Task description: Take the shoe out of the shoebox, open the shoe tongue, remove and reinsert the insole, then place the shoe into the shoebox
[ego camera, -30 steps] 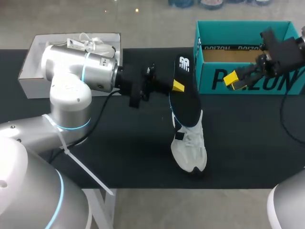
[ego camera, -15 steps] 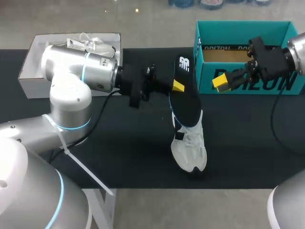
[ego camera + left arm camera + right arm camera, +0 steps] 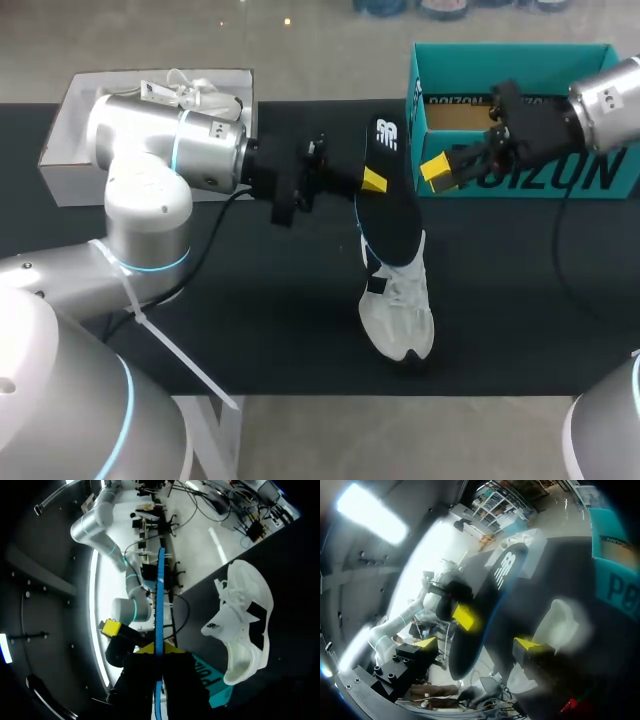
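Status: the insole (image 3: 388, 195) is out of the shoe (image 3: 398, 310) and not yet reseated.

Left gripper (image 3: 372, 182): fingers closed on the black insole, pinching it flat from both faces partway along its length. In the left wrist view it shows edge-on between the fingers.

Right gripper (image 3: 437, 170): fingers spread wide, holding nothing. It hovers near the insole's upper end, just in front of the shoebox (image 3: 520, 60) corner.

The white shoe lies on the tabletop (image 3: 250, 330), outside the teal shoebox, toe toward my side. The insole's lower end overlaps the shoe opening in the head view. I cannot tell whether it is inside.

Risks, in my judgement:
- The insole is thin and flexible. A single mid-length pinch could let it bow or twist, so the tip misses the opening or folds inside.
- Nothing restrains the shoe, so pushing the insole in could slide it across the tabletop.
- The right fingers sit close to the box corner and could nudge it.

Markings: a white logo on the insole's upper end and large dark lettering on the shoebox front. I do not transcribe either.
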You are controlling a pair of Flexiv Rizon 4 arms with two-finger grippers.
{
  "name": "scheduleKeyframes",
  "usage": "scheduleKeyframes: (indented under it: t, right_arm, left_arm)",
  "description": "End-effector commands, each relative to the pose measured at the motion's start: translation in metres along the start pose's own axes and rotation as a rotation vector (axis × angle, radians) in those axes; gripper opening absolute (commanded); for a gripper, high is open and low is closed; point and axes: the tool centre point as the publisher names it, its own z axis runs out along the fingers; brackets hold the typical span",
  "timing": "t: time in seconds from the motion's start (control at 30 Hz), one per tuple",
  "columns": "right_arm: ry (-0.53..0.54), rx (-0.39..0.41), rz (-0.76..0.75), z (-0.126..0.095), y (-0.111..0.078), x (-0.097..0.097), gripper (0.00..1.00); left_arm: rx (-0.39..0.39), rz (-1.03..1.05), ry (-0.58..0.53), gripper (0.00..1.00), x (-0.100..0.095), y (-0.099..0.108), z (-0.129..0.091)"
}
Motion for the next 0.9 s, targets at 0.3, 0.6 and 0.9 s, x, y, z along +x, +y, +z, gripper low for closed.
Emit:
scheduleKeyframes:
  t: [0.3,0.6,0.9]
  right_arm:
    - [0.046,0.025,0.013,0.025,0.019,-0.011,1.00]
    - [0.062,0.019,0.029,0.029,0.017,-0.013,0.87]
    - [0.060,0.023,0.043,0.031,0.011,-0.013,0.38]
  left_arm:
    - [-0.002,0.002,-0.003,0.00,0.001,0.000,0.001]
    - [-0.002,0.002,-0.003,0.00,0.001,0.000,0.001]
    - [-0.002,0.002,-0.003,0.00,0.001,0.000,0.001]
